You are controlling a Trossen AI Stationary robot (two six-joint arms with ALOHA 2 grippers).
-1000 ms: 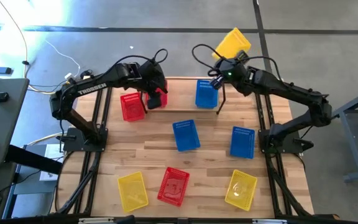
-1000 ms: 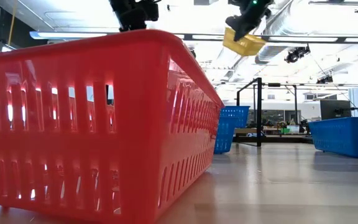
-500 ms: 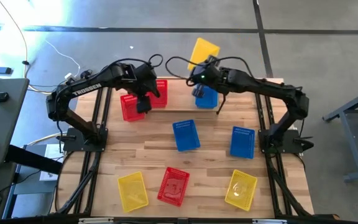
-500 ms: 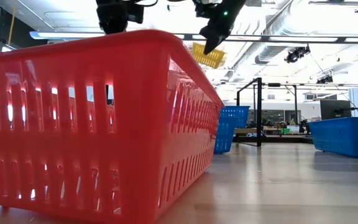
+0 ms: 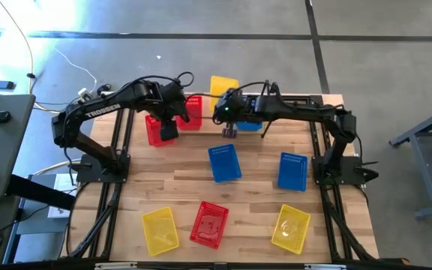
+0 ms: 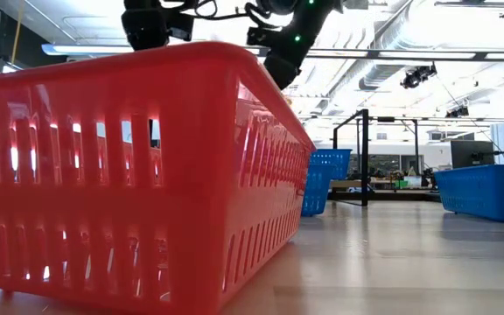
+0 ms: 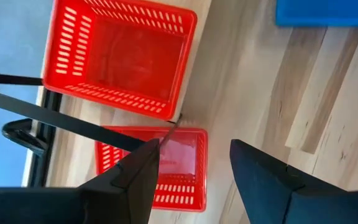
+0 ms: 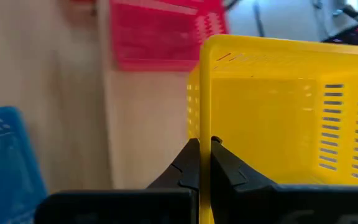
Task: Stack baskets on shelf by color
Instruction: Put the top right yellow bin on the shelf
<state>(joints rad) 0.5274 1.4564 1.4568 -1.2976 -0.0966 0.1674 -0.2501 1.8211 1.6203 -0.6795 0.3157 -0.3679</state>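
Note:
My right gripper (image 5: 227, 114) is shut on a yellow basket (image 5: 223, 85) above the table's far edge; the basket fills the right half of the right wrist view (image 8: 278, 118). My left gripper (image 5: 169, 129) is open and hovers over two red baskets (image 5: 154, 129) (image 5: 191, 112) at the far left. In the left wrist view one red basket (image 7: 166, 165) shows between my fingers, the other (image 7: 120, 56) beyond a black shelf rod (image 7: 73, 121). A blue basket (image 5: 250, 118) sits under my right arm. The low view does not show the yellow basket. My right gripper pinches one side wall of the yellow basket at its rim (image 8: 204, 134), one finger inside the basket and one outside. The basket is lifted clear of the table and sticks out beyond the fingertips toward the far edge.
On the table lie two more blue baskets (image 5: 223, 163) (image 5: 292, 171), two yellow ones (image 5: 160, 230) (image 5: 291, 227) and a red one (image 5: 210, 223). That red basket (image 6: 129, 175) fills the low view's foreground. An upright black rod (image 5: 265, 124) stands near the right arm.
My right gripper has carried the yellow basket along the far edge toward the table's left and lowered it, still shut on it. My left gripper has moved a little toward the table's left and near edge, away from the farther red basket.

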